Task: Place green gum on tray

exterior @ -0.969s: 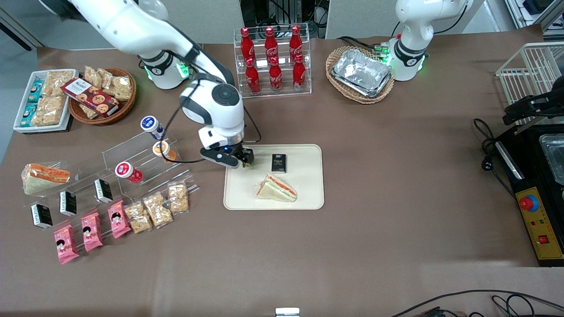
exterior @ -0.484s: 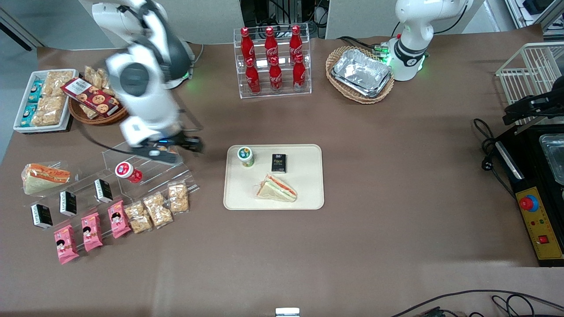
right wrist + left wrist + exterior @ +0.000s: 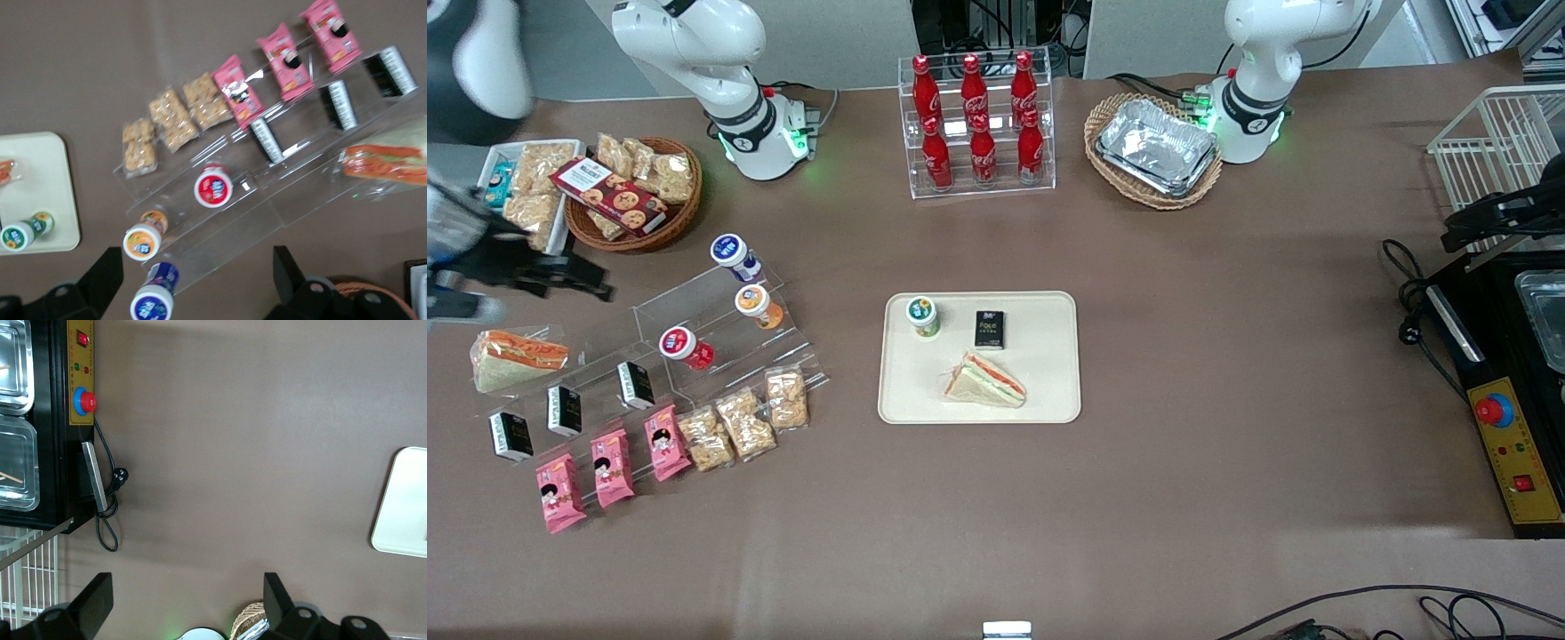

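Note:
The green gum [image 3: 922,316] stands upright on the cream tray [image 3: 1040,382], in a tray corner farther from the front camera, beside a black box [image 3: 989,329]. Nothing touches it. My gripper [image 3: 580,277] is open and empty. It hangs high over the working arm's end of the table, near the snack basket and the acrylic stand, well away from the tray. In the right wrist view the gripper [image 3: 197,283] spreads wide above the stand, with the green gum [image 3: 23,230] on the tray [image 3: 40,173] off to one side. The tray's edge [image 3: 403,507] also shows in the left wrist view.
A wrapped sandwich [image 3: 985,380] lies on the tray. The stepped acrylic stand [image 3: 720,311] holds blue [image 3: 732,253], orange [image 3: 756,304] and red [image 3: 685,347] bottles, with snack packs [image 3: 734,427] nearer the camera. A cola rack [image 3: 975,124] and a foil-tray basket [image 3: 1154,149] stand farther off.
One second ago the gripper was down at the green gum on the tray. It has let go, risen and swung away toward the working arm's end of the table. The gum stays standing.

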Available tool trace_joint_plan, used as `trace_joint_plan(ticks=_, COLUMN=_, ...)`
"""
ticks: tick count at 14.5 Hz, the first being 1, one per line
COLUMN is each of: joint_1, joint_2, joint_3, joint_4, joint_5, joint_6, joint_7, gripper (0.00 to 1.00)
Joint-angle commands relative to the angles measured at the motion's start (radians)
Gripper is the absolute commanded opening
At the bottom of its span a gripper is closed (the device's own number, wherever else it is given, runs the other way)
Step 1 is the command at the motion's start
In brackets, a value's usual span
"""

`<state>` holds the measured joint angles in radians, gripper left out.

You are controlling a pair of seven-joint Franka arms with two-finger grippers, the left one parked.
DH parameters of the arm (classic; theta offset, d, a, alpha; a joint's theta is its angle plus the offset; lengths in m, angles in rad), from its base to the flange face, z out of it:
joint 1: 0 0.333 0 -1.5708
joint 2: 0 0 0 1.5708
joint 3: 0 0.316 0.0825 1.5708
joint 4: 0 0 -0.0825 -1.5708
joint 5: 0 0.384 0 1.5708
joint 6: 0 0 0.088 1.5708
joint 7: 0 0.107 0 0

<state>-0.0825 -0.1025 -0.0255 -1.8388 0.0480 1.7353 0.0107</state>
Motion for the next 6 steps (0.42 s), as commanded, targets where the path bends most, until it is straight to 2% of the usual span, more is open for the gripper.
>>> trace_joint_plan(ticks=1, joint_1=0.122, joint_2=0.044, joint_3=-0.145, joint_4=0.124, joint_5=0.006, joint_6=-0.039, joint_7=-0.009, gripper=1.0)
trace_joint_plan(ticks=6, joint_1=0.125, joint_2=0.187, joint_3=-0.148, joint_4=0.251, joint_5=-0.023, joint_6=-0.036, joint_7=-0.009, gripper=1.0)
